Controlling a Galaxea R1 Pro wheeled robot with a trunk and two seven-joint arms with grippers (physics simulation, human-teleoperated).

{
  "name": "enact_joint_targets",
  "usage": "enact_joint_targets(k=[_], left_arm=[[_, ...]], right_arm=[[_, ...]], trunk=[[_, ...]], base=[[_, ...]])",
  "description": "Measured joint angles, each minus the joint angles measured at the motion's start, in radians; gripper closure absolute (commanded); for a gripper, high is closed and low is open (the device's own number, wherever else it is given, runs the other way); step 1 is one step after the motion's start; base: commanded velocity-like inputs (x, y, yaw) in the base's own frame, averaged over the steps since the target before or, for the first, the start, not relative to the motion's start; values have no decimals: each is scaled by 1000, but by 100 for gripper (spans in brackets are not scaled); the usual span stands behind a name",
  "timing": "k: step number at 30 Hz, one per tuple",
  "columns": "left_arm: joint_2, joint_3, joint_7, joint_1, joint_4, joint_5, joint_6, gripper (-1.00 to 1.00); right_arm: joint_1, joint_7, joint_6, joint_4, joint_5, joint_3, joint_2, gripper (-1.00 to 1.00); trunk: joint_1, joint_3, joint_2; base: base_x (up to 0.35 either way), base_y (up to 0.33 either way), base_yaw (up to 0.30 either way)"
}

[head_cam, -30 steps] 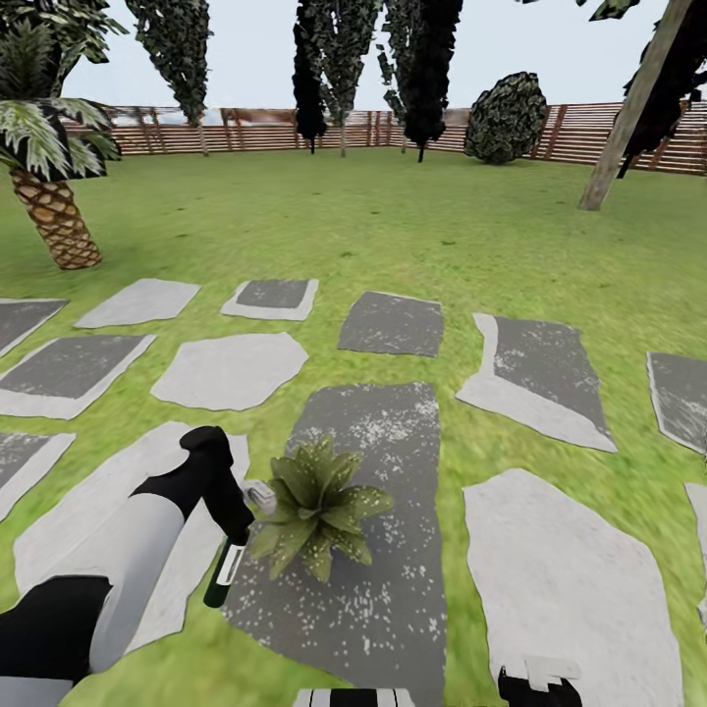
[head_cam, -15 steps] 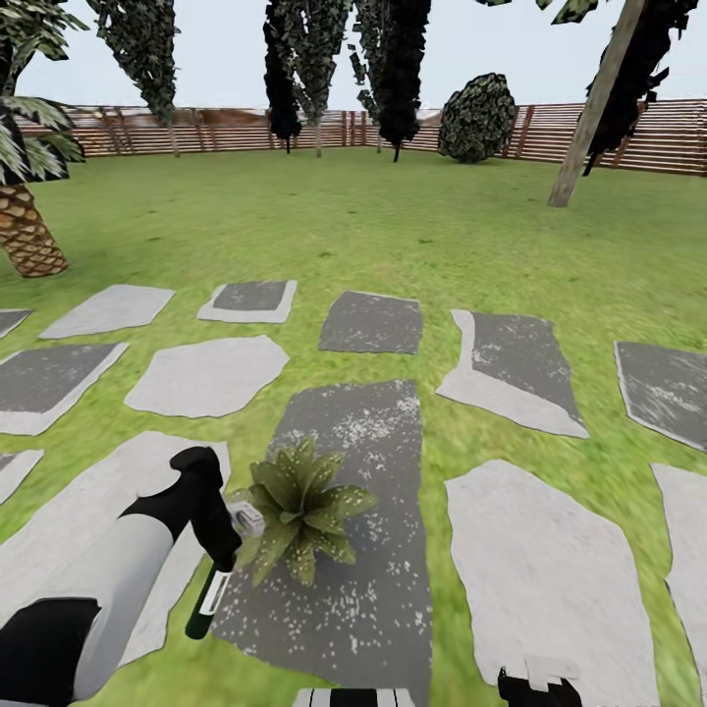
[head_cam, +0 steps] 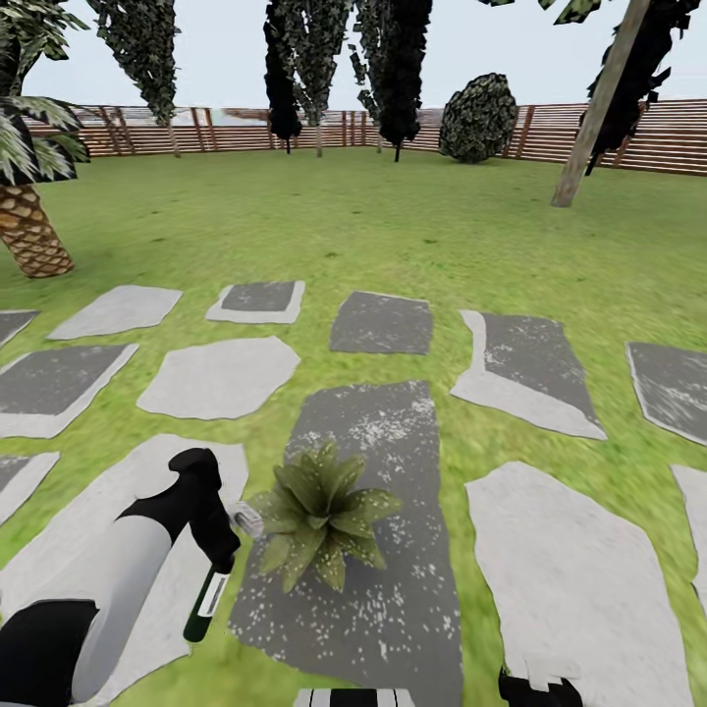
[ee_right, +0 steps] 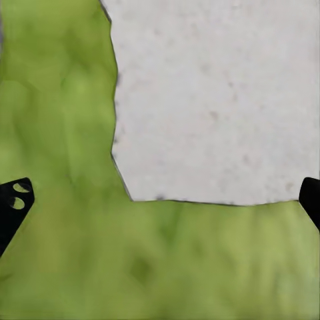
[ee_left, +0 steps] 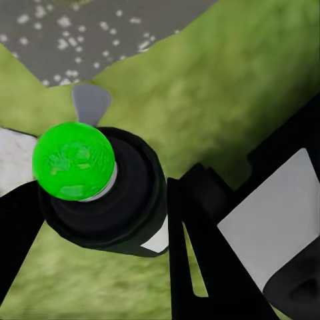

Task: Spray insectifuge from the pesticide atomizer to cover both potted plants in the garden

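Note:
One potted plant [head_cam: 324, 511], a low rosette of speckled olive leaves, sits on a dark grey stepping stone [head_cam: 383, 442] in the garden. Just to its left, my left gripper [head_cam: 224, 552] is shut on the pesticide atomizer [head_cam: 205, 601], whose dark green end with a white band points down toward the grass. In the left wrist view the atomizer [ee_left: 127, 200] shows a bright green cap, and the black fingers [ee_left: 200, 247] of my left gripper [ee_left: 107, 220] clamp its dark body. My right gripper [head_cam: 535, 687] hangs low at the front right. It is open [ee_right: 160, 200] over grass beside a pale stone [ee_right: 213, 100].
Flat grey stepping stones [head_cam: 216, 378] lie across the lawn ahead and to both sides. A palm with a scaly trunk [head_cam: 34, 236] stands at the left. A leaning trunk [head_cam: 594, 108], dark trees, a round shrub [head_cam: 478, 118] and a brown slatted fence [head_cam: 648, 137] border the far lawn.
The whole scene shifted left in the picture, then a little back to the right, so the camera moved. My left gripper still holds the atomizer, now slightly farther from the plant's leaves.

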Motion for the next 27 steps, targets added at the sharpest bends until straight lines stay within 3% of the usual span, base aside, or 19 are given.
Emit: enact_joint_targets(k=[5, 9, 13, 21, 27], left_arm=[[-2, -5, 0, 4, 0, -4, -1, 100], [-8, -7, 0, 47, -1, -9, -2, 100], [28, -1, 0, 66, -9, -1, -3, 100], [34, -3, 0, 59, -19, 2, 0, 100], [34, -4, 0, 60, -20, -1, 0, 100]], right_arm=[[0, -1, 0, 0, 0, 0, 0, -100], [0, -1, 0, 0, -2, 0, 1, -100], [0, -1, 0, 0, -3, -1, 1, -100], [0, -1, 0, 0, -3, 0, 1, -100], [0, -2, 0, 0, -3, 0, 2, -100]], trunk=[[0, 0, 0], [0, 0, 0], [0, 0, 0], [0, 0, 0], [0, 0, 0]], base=[[49, 29, 0], [2, 1, 0], [0, 0, -198], [0, 0, -279], [0, 0, -56]])
